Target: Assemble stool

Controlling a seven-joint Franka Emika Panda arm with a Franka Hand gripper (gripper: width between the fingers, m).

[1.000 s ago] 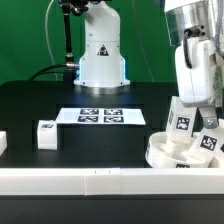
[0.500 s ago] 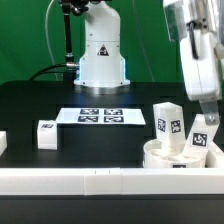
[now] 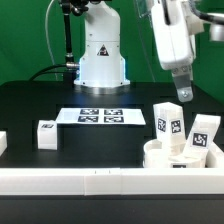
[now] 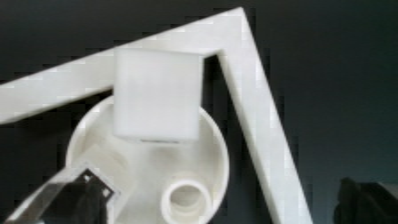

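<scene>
round, thick, rimmed white plastic disc seat [image 3: 172,157] of the stool off the exterior view's right end of the thin flat white marker board [image 3: 100,116], nearer the camera, in the corner of the long white border rail [image 3: 90,180]. upright in the seat, a short white rectangular leg [image 3: 168,125] with black-and-white square tags on its faces. just beside it, farther from the marker board, a second tagged leg [image 3: 203,133], leaning a little. third white leg [image 3: 46,134], loose on the black table [image 3: 30,105], off the marker board's other end. two-finger gripper [image 3: 183,94] well above both standing legs, clear of them, fingers spread apart, pinching nothing. in the wrist view, an open round socket [image 4: 178,197] in the seat's smooth top, near the upright leg.
</scene>
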